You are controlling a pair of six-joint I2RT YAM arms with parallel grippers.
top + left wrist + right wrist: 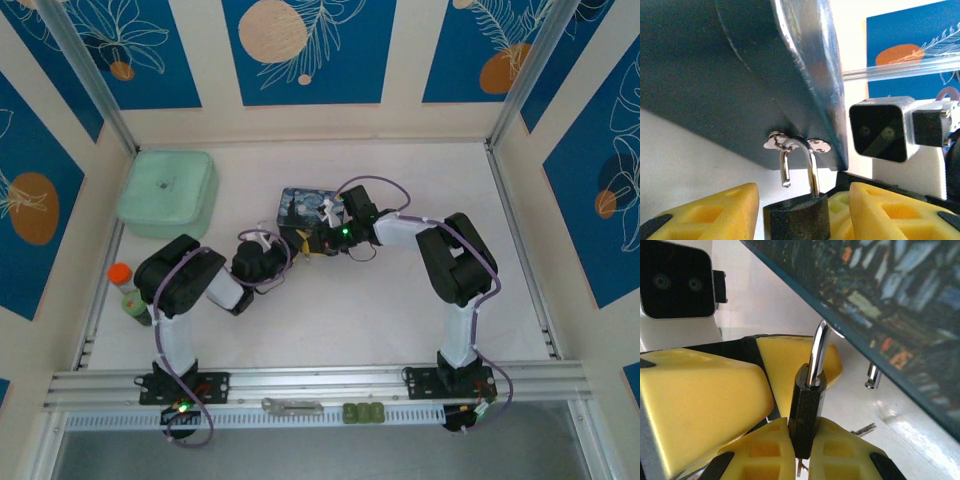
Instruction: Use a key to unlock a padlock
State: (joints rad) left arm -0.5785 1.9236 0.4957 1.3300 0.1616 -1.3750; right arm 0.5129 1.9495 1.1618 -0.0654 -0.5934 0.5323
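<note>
Right gripper (802,456) pinches the padlock (806,405); left gripper (803,187) half-open astride it, contact unclear

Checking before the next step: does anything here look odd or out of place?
Yes: the padlock has its shackle popped open, one leg free of the body, while hooked through the hasp on the tin.

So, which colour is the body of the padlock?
Dark blackish; the padlock body shows best in the left wrist view.

The top view looks down from behind on the whole table (330,310). The left wrist camera (675,280) and the right wrist camera (877,130) face each other closely across the padlock (796,217).
</note>
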